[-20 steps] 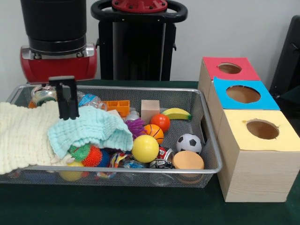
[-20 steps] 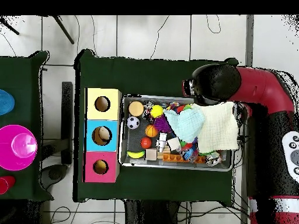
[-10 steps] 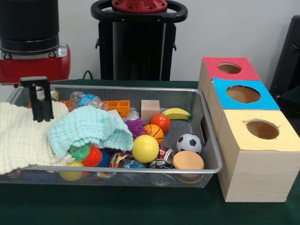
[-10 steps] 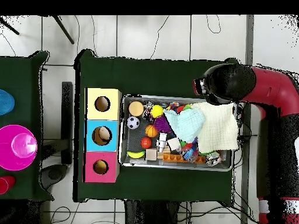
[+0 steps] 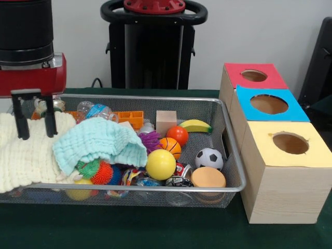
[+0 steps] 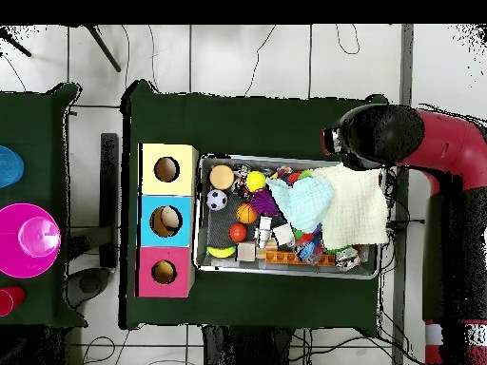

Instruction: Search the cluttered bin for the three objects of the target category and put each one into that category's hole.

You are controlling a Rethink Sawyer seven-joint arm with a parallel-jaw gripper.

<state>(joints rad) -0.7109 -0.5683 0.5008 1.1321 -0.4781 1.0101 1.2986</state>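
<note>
Two black fingers [image 5: 22,119] are held spread apart on the gripper [image 5: 36,136], poised over the cream waffle-knit cloth [image 5: 23,155] in the wire-mesh bin [image 5: 228,150].

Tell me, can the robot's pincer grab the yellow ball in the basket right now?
Probably yes. The yellow ball lies uncovered on top of the toys, nothing over it. The open pincer hangs above the cream cloth, so it must first cross over the mint cloth.

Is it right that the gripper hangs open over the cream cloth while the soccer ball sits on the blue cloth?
Not quite. In the front view the soccer ball lies on the bin's mesh, far from the blue cloth. The gripper does hang open over the cream cloth.
</note>
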